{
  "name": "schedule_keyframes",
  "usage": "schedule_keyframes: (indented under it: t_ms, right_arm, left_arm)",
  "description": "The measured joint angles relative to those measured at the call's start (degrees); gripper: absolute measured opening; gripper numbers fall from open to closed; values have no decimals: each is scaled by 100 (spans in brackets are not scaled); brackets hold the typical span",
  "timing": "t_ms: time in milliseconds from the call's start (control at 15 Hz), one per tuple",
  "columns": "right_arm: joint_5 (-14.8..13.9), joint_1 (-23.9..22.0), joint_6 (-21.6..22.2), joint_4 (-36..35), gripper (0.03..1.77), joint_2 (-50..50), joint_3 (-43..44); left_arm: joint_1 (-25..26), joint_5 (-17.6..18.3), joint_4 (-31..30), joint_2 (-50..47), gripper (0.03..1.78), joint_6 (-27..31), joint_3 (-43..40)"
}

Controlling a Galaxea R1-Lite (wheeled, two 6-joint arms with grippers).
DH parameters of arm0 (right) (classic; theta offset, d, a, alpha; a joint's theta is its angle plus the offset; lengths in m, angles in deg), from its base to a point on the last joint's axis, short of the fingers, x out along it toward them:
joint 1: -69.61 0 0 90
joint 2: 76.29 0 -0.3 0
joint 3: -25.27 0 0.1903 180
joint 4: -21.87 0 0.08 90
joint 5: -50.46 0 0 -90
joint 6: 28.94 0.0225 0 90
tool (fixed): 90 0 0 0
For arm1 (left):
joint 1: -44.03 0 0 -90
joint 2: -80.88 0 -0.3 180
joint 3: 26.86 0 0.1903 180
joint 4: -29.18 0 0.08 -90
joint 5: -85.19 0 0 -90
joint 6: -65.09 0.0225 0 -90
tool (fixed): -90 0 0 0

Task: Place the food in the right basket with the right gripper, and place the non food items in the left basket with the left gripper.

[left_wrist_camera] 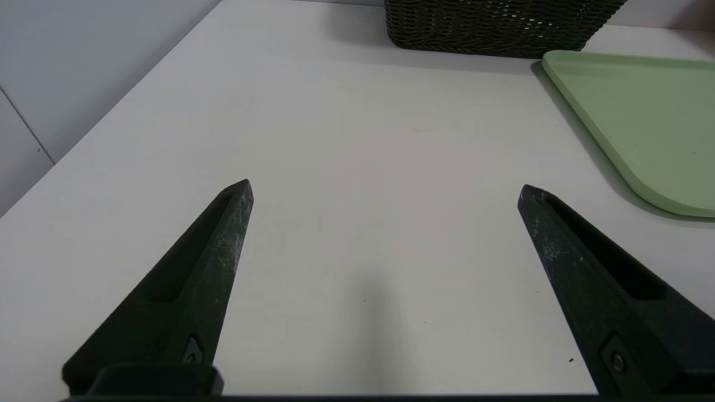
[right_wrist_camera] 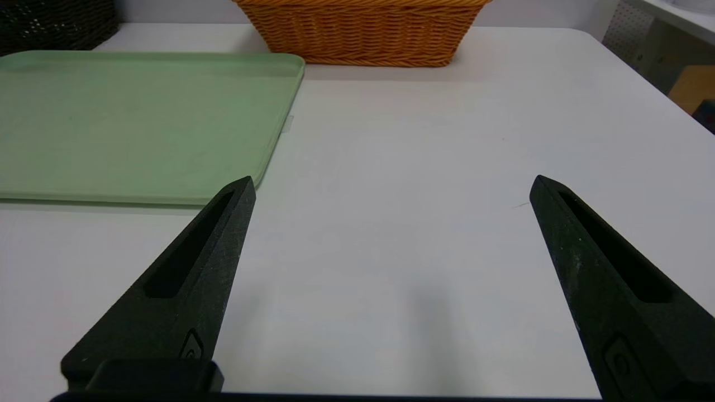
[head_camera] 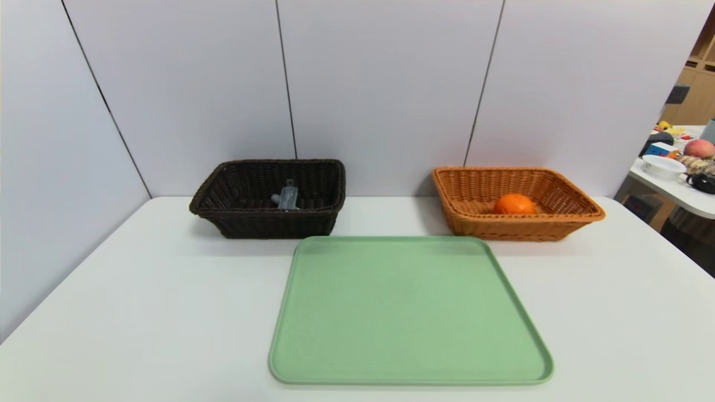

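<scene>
Head view: tray (head_camera: 410,312) bare; orange (head_camera: 514,204) and clear item (head_camera: 287,197) basketed. Sorting appears complete. Left end effector (left_wrist_camera: 385,192) and right end effector (right_wrist_camera: 392,187) gape apart, tray between them.

Both grippers look alike: the left gripper (left_wrist_camera: 385,190) has two matte black, tapered fingers (left_wrist_camera: 206,268) with slotted inner faces, whitish scuffs near the tips and a small screw at each base; the right gripper (right_wrist_camera: 391,187) matches, less scuffed.

Bright even light, soft shadows, slight blur
</scene>
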Motion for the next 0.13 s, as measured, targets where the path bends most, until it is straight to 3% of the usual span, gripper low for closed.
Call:
schedule_keyframes:
  t_ms: [133]
  right_arm:
    - [0, 0, -2, 2, 169, 0, 0]
  left_arm:
    - [0, 0, 0, 0, 169, 0, 0]
